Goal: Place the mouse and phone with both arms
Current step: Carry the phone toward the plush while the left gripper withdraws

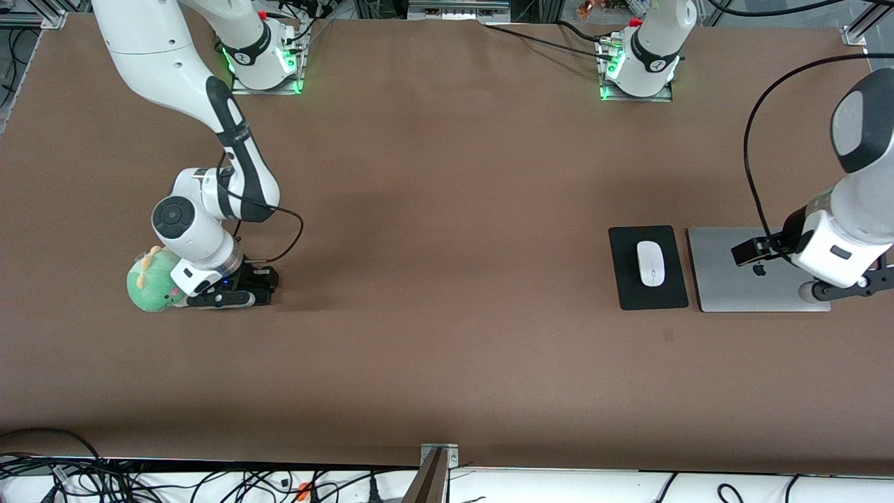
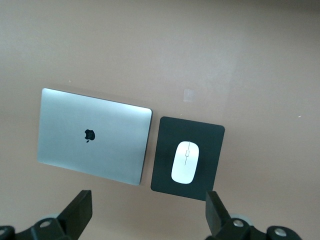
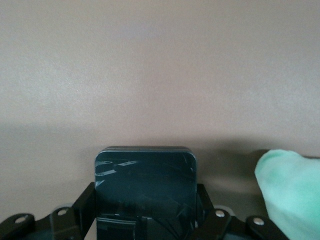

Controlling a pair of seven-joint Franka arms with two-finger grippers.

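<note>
The white mouse (image 1: 650, 263) lies on a black mouse pad (image 1: 628, 286) toward the left arm's end of the table; it also shows in the left wrist view (image 2: 185, 162). My left gripper (image 1: 858, 288) hangs open and empty over the silver laptop's edge; in its wrist view the gripper (image 2: 147, 210) has its jaws spread wide. My right gripper (image 1: 241, 286) is low at the table toward the right arm's end. In its wrist view the gripper (image 3: 145, 210) is shut on the black phone (image 3: 145, 170). In the front view the phone is hidden by the gripper.
A closed silver laptop (image 1: 740, 279) lies beside the mouse pad; it shows in the left wrist view too (image 2: 95, 135). A green plush toy (image 1: 150, 283) sits right beside my right gripper and shows in the right wrist view (image 3: 292, 190). The table's front edge carries cables.
</note>
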